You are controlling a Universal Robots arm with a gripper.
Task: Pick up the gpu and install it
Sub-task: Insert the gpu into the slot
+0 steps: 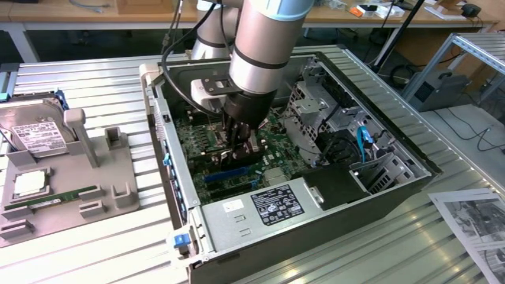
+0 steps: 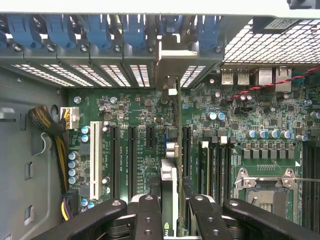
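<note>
One gripper (image 2: 172,207) clamps the gpu (image 2: 169,177) edge-on inside the open computer case (image 1: 316,245), over the motherboard (image 2: 135,107) slots.

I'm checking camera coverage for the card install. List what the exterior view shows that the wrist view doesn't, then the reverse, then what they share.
Exterior view: the robot arm reaching into the open computer case, the labelled power supply, and outside the case a hard drive and a green memory stick on a grey holder.
Wrist view: the white slot, the empty processor socket, a yellow and black cable bundle.
Both: the claw closed on the gpu, at the green motherboard.
</note>
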